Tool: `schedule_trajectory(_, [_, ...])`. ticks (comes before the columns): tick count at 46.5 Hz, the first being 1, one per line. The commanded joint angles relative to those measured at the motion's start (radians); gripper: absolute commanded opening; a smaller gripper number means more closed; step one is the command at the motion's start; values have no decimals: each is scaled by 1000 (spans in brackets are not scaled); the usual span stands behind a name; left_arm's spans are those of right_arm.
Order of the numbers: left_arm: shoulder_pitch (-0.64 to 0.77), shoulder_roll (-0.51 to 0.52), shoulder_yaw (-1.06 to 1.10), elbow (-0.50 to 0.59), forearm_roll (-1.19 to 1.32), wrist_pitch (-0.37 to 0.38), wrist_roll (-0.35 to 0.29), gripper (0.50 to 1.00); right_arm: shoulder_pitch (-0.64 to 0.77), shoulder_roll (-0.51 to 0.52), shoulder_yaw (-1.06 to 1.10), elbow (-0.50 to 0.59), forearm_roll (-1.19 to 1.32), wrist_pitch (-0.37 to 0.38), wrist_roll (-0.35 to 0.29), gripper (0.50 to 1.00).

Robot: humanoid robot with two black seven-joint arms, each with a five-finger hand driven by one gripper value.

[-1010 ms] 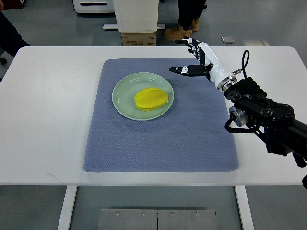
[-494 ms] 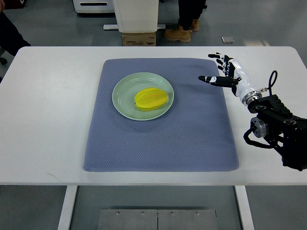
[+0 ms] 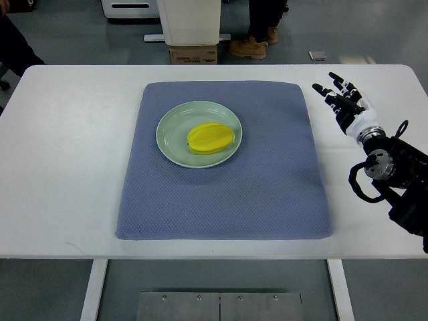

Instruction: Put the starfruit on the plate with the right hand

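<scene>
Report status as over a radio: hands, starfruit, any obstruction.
Right hand open, empty, off the mat's right edge. Left hand not in view. Starfruit resting on the plate. Nothing in the way.

Setting: robotics lab or test hall. Evidence: white worktop (image 3: 73, 154) on metal legs, carrying a blue mat (image 3: 267, 194); bare grey floor (image 3: 374, 33); white equipment base (image 3: 190, 20) and cardboard box (image 3: 193, 53) beyond; a person's work boots (image 3: 249, 45) standing behind.
</scene>
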Motion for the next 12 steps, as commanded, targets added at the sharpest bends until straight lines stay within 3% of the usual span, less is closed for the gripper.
schedule_trajectory(1, [0, 0, 0, 0, 0, 0, 0, 1000, -9, 0, 8, -2, 0, 6, 0, 1000])
schedule_trajectory(12, [0, 0, 0, 0, 0, 0, 0, 1000, -20, 0, 10, -28, 0, 6, -2, 1000])
